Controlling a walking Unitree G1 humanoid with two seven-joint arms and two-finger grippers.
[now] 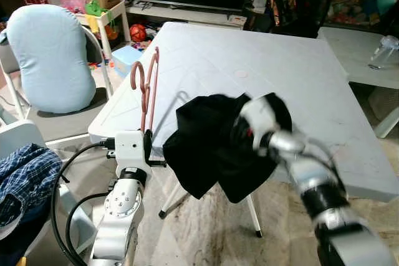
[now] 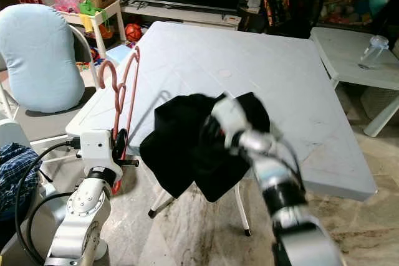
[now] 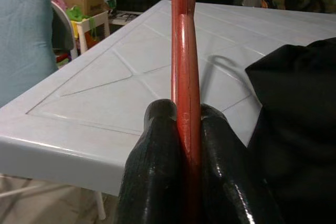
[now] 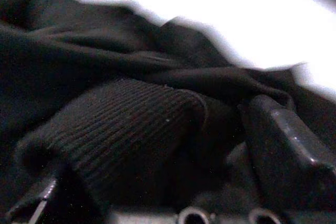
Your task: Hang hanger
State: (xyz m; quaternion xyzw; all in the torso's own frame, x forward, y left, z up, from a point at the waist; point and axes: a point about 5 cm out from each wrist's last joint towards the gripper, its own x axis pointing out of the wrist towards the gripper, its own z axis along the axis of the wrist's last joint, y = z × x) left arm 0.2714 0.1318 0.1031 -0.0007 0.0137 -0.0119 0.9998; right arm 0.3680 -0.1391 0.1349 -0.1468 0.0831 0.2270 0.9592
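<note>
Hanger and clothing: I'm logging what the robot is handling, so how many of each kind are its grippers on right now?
Red hanger: 1, clamped upright in the left gripper
Black garment: 1, held up in front of the white table edge, with the right gripper buried in it
Total: 2

Even, moderately bright indoor light across the white table point(image 1: 249, 60), with a soft thin shadow of the hanger point(image 1: 147, 91) cast on its top and no hard glare in the head views. Motion blur on the right arm point(image 1: 293, 154) and the black garment point(image 1: 212, 147) beside it; background sharp, slight bowing at the edges. Right wrist view dim and soft on the ribbed cloth, tabletop point(image 4: 210, 3) blown out to pure white; left wrist view sharp on the black fingers point(image 3: 157, 171), softer beyond.
</note>
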